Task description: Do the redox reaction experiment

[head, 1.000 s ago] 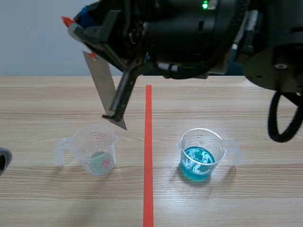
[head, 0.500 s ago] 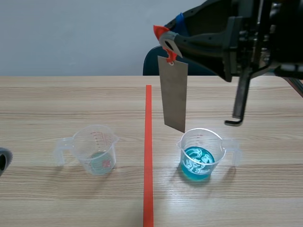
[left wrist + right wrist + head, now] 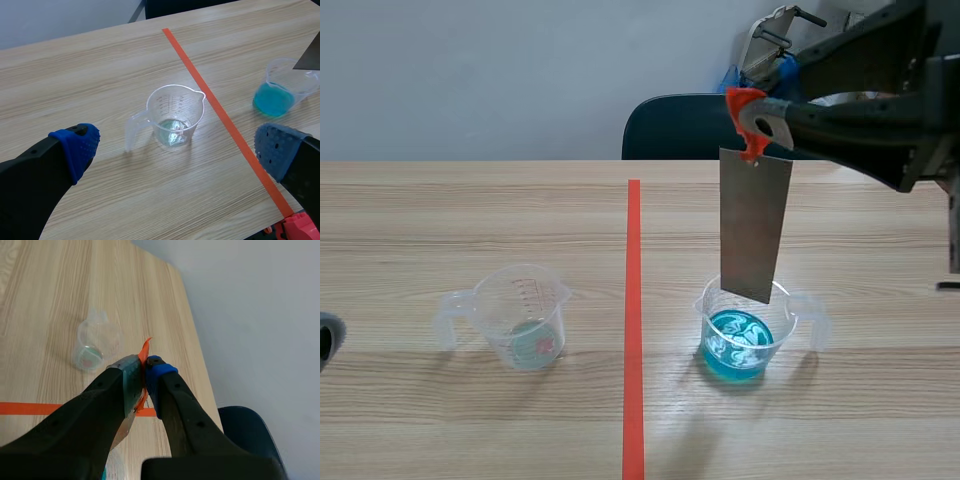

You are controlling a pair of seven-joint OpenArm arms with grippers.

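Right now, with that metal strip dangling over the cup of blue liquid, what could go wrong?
The right gripper seems to pinch only the small orange tag at the top of the metal strip, so the strip may swing or slip free. Its lower edge hangs close to the rim of the blue-liquid cup. If lowered off-centre, it could catch the rim and tip the light-looking cup, spilling liquid onto the table.

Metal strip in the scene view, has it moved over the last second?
Yes. The metal strip crossed the orange-red tape line from above the clear-liquid cup and now hangs over the blue-liquid cup.
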